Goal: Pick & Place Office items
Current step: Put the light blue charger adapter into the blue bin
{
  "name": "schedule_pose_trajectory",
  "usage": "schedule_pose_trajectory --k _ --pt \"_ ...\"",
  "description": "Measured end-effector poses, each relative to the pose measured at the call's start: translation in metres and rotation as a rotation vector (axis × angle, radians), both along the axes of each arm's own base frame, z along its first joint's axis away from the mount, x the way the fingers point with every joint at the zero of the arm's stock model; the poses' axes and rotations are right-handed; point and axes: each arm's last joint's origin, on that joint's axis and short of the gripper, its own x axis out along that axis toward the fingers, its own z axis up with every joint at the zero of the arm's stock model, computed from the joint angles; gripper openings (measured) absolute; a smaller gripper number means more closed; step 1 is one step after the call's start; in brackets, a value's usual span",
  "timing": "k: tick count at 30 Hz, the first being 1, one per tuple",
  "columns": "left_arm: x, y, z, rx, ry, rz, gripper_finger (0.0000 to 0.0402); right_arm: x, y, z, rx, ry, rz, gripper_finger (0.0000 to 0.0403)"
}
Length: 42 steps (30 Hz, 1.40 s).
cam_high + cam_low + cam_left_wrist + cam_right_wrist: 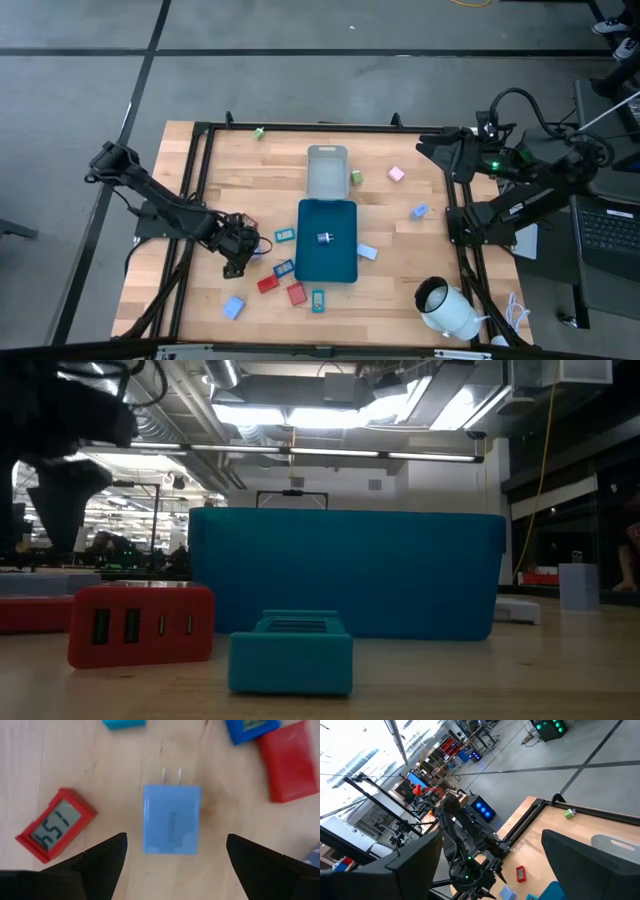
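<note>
In the left wrist view a light blue plug-in cube (171, 818) lies flat on the wood with its two prongs pointing away. My left gripper (175, 865) hangs open above it, one finger on either side, touching nothing. In the high view the left gripper (238, 258) hides the cube. Around it lie a red clock (56, 825), a blue clock (250, 727) and a red block (290, 760). Another small item (325, 238) sits in the dark-teal tray (340, 268). My right gripper (495, 870) is open and waits high at the table's far right corner (440, 148).
A grey tray (327, 185) stands beyond the dark-teal tray. A white cylinder (447, 307) lies at the near right. Small items are scattered: pink (396, 173), green (356, 177), light blue (234, 307), teal (318, 300). In the low view a red block (140, 625) and a teal piece (290, 652) lie in front.
</note>
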Motion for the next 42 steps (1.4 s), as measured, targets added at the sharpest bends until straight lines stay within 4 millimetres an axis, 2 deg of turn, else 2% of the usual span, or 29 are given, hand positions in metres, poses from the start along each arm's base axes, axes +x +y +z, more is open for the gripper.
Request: schedule_pose_trajectory --k 13,28,36,39,42 --pt "0.000 0.017 -0.021 -0.028 0.005 0.015 0.0336 0.000 0.000 0.000 -0.006 0.002 0.003 0.0348" --pt "0.005 0.017 -0.023 -0.044 -0.042 0.012 0.0336 0.000 0.000 0.000 -0.006 0.000 0.020 0.0348" --pt "0.014 0.013 -0.040 -0.033 -0.002 -0.014 0.0334 0.000 0.001 0.000 -0.004 0.000 0.025 0.0348" --pt "0.016 0.012 -0.044 -0.023 0.009 0.003 0.0321 0.000 0.001 0.001 -0.001 -0.006 0.031 0.0348" --pt "0.016 0.012 -0.044 -0.018 0.005 0.032 0.0285 0.000 0.002 0.002 0.005 -0.014 0.038 0.0348"
